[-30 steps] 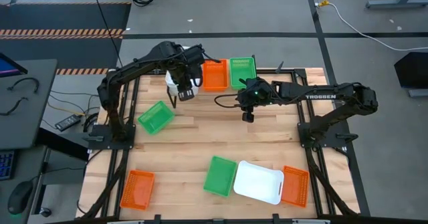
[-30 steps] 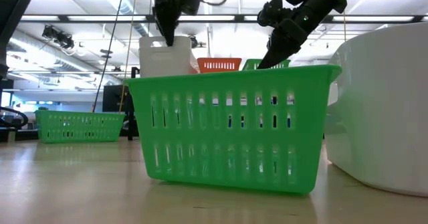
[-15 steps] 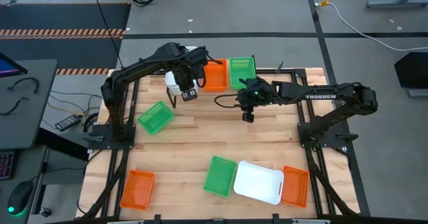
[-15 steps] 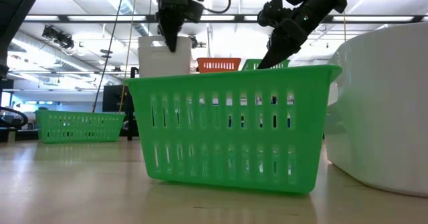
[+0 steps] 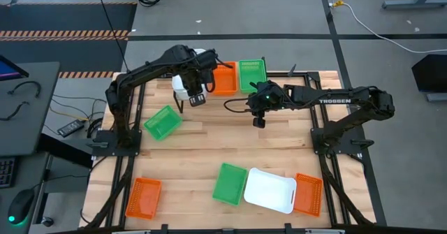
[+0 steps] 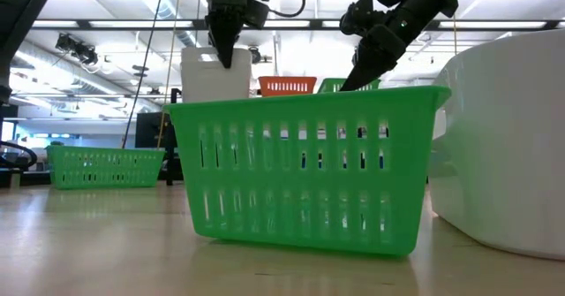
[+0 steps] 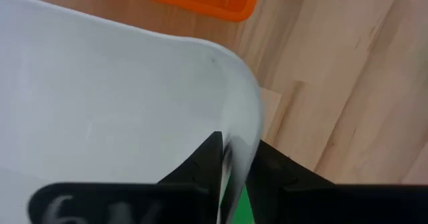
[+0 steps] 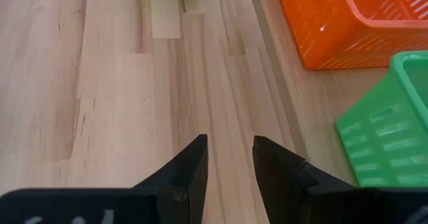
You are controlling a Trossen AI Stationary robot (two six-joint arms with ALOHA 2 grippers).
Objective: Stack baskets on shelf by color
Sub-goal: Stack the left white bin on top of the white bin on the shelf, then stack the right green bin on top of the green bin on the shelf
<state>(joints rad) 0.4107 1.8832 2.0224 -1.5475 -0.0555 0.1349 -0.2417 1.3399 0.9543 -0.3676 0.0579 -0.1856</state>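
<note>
White rounded plastic basket (image 5: 181,85) sits at the left end of the low wood-topped shelf (image 5: 276,80), at the table's far edge, just beside the orange perforated basket (image 5: 224,79), with a green perforated basket (image 5: 253,74) next along. My left gripper (image 7: 234,167) has its fingers nearly together, pinching the white basket's thin rim; the wrist view shows one finger either side of the wall. My right gripper (image 8: 229,158) hangs over bare tabletop just in front of the shelf, near the orange and green baskets, fingers a little apart with nothing between them. On the light wooden tabletop (image 5: 209,140): a green basket (image 5: 163,122) left of centre; at the near edge an orange basket (image 5: 143,198), then a green (image 5: 230,183), a large white (image 5: 270,190) and an orange (image 5: 309,193) close together.
</note>
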